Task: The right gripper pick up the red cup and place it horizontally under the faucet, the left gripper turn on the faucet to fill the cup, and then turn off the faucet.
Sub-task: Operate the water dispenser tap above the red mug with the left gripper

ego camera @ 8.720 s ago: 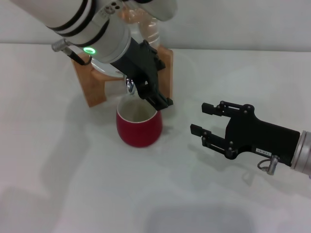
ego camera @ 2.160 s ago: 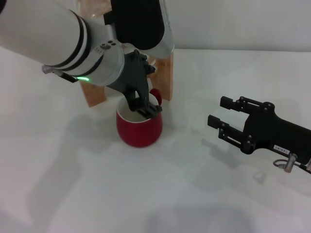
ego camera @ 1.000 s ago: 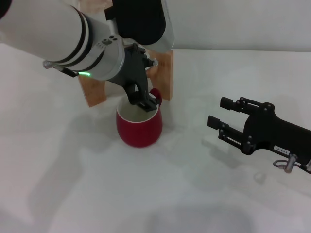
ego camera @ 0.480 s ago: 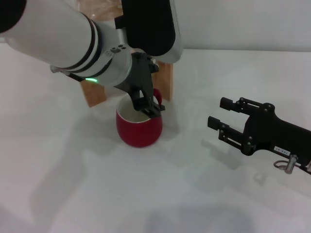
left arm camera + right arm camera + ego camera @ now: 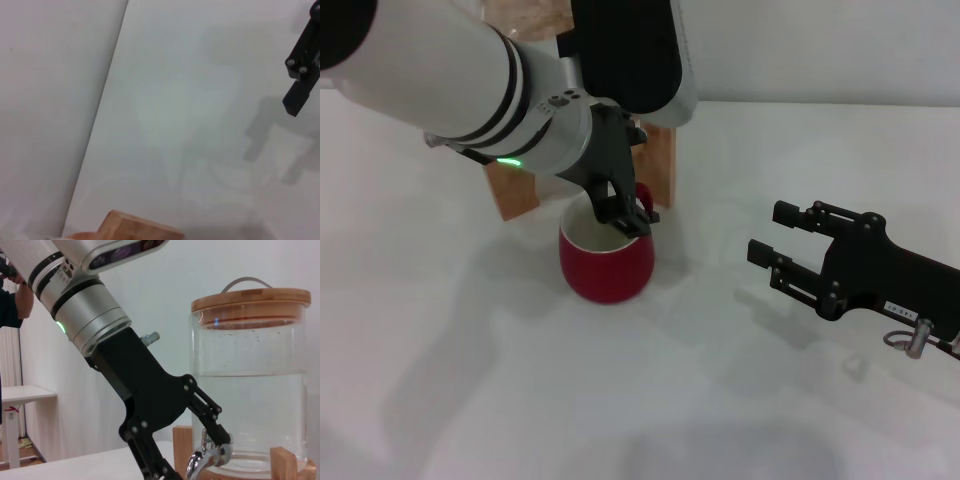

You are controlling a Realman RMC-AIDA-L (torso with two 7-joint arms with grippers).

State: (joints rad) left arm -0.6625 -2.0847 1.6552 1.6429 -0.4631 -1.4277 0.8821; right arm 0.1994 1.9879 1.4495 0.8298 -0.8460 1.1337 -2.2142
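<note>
The red cup (image 5: 607, 264) stands upright on the table in front of the wooden stand, its handle (image 5: 642, 193) toward the stand. My left gripper (image 5: 623, 216) hangs just above the cup's rim and hides the faucet in the head view. In the right wrist view the left gripper (image 5: 192, 455) is open, with its fingers on either side of the chrome faucet (image 5: 206, 458) on the clear water jar (image 5: 250, 390); one fingertip (image 5: 220, 434) touches the faucet's top. My right gripper (image 5: 772, 236) is open and empty, hovering off to the cup's right.
The jar sits on a wooden stand (image 5: 518, 192) at the back of the white table (image 5: 720, 380). A corner of the stand (image 5: 135, 231) and a right gripper finger (image 5: 301, 75) show in the left wrist view. A wall runs behind the table.
The left arm has shifted slightly toward the front and turned a little, with its gripper staying at the faucet above the cup. The right gripper has moved slightly to the right, and the cup has not moved.
</note>
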